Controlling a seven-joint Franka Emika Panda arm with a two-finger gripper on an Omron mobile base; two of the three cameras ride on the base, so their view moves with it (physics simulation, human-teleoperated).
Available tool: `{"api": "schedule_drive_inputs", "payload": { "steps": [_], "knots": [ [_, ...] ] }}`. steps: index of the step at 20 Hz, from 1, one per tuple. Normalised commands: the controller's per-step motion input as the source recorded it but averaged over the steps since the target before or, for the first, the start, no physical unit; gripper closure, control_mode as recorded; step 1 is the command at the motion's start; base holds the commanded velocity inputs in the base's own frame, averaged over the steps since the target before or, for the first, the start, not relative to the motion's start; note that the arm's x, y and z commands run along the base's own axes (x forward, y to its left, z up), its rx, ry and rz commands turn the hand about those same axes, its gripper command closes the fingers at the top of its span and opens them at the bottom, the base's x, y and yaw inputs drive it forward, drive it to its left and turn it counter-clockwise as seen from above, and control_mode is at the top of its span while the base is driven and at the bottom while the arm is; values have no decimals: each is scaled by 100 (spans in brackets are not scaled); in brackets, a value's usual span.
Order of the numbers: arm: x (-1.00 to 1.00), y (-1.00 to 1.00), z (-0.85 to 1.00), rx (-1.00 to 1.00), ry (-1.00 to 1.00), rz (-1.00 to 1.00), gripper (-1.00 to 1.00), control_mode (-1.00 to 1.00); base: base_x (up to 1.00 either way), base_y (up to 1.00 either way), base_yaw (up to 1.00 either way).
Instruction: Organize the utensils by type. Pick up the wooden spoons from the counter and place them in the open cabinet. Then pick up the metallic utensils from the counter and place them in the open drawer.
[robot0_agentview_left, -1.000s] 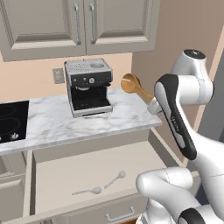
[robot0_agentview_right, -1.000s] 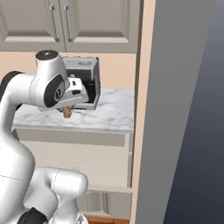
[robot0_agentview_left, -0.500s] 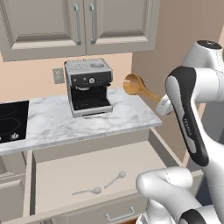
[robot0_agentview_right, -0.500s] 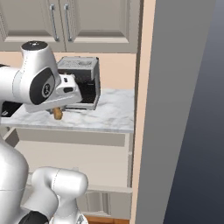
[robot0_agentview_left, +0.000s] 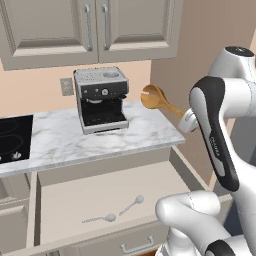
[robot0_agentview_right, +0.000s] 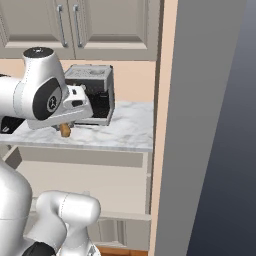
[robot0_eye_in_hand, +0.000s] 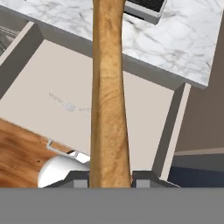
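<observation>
In the left base view, the wooden spoon (robot0_agentview_left: 159, 101) hangs in the air right of centre, above the right end of the marble counter (robot0_agentview_left: 75, 142), its round bowl toward the coffee machine (robot0_agentview_left: 101, 99) and its handle running down-right into the gripper (robot0_agentview_left: 186, 120). Below the counter the open drawer (robot0_agentview_left: 70, 200) fills the lower middle, with two small metal spoons (robot0_agentview_left: 120, 211) lying on its pale floor. A black cooktop (robot0_agentview_left: 14, 137) sits at the left edge.

In the right base view, the arm's white wrist covers the left centre, and a short stub of the wooden spoon (robot0_agentview_right: 65, 130) pokes out beneath it, in front of the coffee machine (robot0_agentview_right: 95, 92).

In the hand view, the spoon's handle (robot0_eye_in_hand: 109, 96) runs up the middle of the frame, pinched between the two fingertips (robot0_eye_in_hand: 144, 178) at the bottom. Behind it lie the drawer (robot0_eye_in_hand: 144, 113) and counter (robot0_eye_in_hand: 183, 39).
</observation>
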Motion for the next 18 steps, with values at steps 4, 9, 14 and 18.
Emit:
{"api": "schedule_drive_inputs", "payload": {
  "steps": [4,9,14,18],
  "knots": [
    [0,0,0,0,0,0,100,100,-31,0,0],
    [0,0,0,0,0,0,100,100,-69,1,0],
    [0,0,0,0,0,0,100,100,-52,32,5],
    [0,0,0,0,0,0,100,100,-9,27,7]
  ]
}}
